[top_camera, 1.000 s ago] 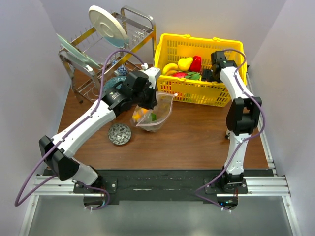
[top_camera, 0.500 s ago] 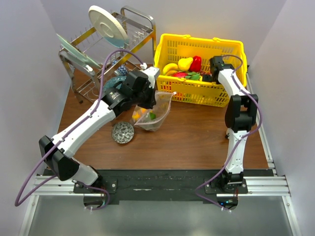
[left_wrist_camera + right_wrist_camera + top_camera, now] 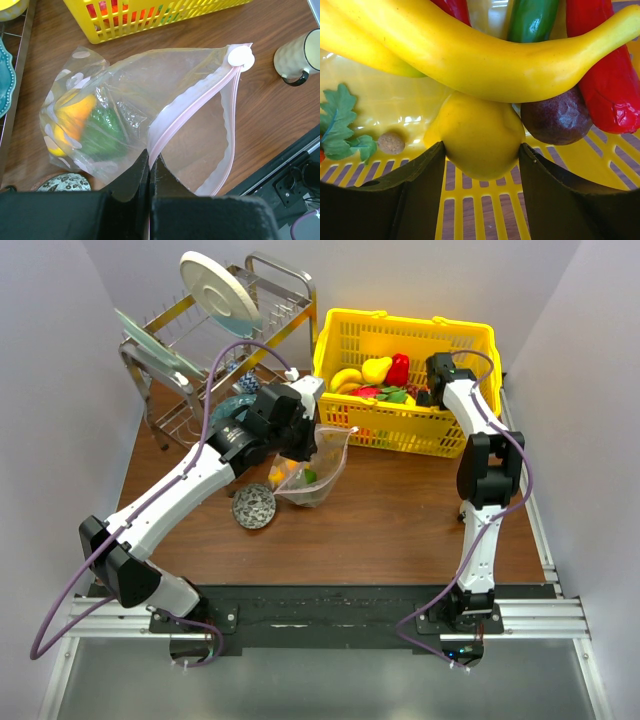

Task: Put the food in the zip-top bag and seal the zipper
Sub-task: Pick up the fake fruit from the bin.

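Note:
The clear zip-top bag [image 3: 320, 472] hangs open beside the basket. It holds an orange-yellow piece [image 3: 72, 117] and a green piece [image 3: 102, 135]. My left gripper [image 3: 150, 157] is shut on the bag's pink zipper [image 3: 195, 102] at the mouth's near end, and the white slider [image 3: 240, 56] sits at the far end. My right gripper [image 3: 481, 150] is low inside the yellow basket [image 3: 400, 435], closed, with a finger pressed against each side of a round yellow fruit [image 3: 477, 132]. A banana [image 3: 470, 55], a dark brown piece [image 3: 557, 117] and a red pepper [image 3: 612, 90] lie just beyond it.
A dish rack [image 3: 200, 350] with plates stands at the back left, with a teal plate [image 3: 235, 405] by it. A small patterned bowl [image 3: 254, 506] sits just left of the bag. A cream cup [image 3: 300, 55] stands on the table near the bag's slider.
My right gripper has dropped lower into the basket, around the yellow fruit. The patterned bowl has shifted slightly right, toward the bag. My left gripper still holds the bag.

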`<state>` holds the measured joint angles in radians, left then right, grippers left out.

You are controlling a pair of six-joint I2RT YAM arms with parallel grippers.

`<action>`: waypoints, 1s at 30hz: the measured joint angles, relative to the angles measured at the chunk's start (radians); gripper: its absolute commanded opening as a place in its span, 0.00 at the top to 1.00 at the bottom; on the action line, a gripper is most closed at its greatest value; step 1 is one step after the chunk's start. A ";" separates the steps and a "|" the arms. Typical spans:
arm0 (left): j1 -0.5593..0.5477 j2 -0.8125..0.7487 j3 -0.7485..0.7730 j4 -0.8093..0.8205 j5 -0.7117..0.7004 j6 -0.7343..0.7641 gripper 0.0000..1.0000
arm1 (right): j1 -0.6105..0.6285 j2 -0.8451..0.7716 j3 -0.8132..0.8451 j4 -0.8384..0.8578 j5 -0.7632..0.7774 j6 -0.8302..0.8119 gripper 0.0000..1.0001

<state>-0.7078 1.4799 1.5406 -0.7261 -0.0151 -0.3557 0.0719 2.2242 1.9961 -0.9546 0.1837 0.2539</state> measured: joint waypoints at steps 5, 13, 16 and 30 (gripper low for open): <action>0.000 0.000 0.000 0.000 0.000 0.000 1.00 | 0.005 -0.032 0.036 -0.016 -0.018 0.000 0.51; 0.000 -0.001 0.000 -0.001 -0.001 0.000 1.00 | 0.004 -0.225 0.093 0.027 -0.115 0.034 0.53; 0.000 -0.002 0.000 -0.001 -0.008 0.000 1.00 | 0.003 -0.291 0.098 0.058 -0.158 0.053 0.54; 0.000 -0.004 0.000 -0.001 -0.017 0.000 1.00 | 0.000 -0.558 -0.209 0.425 -0.639 0.230 0.54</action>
<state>-0.7078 1.4761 1.5410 -0.7273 -0.0322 -0.3557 0.0723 1.6657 1.7866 -0.5293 -0.4553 0.4835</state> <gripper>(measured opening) 0.021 0.550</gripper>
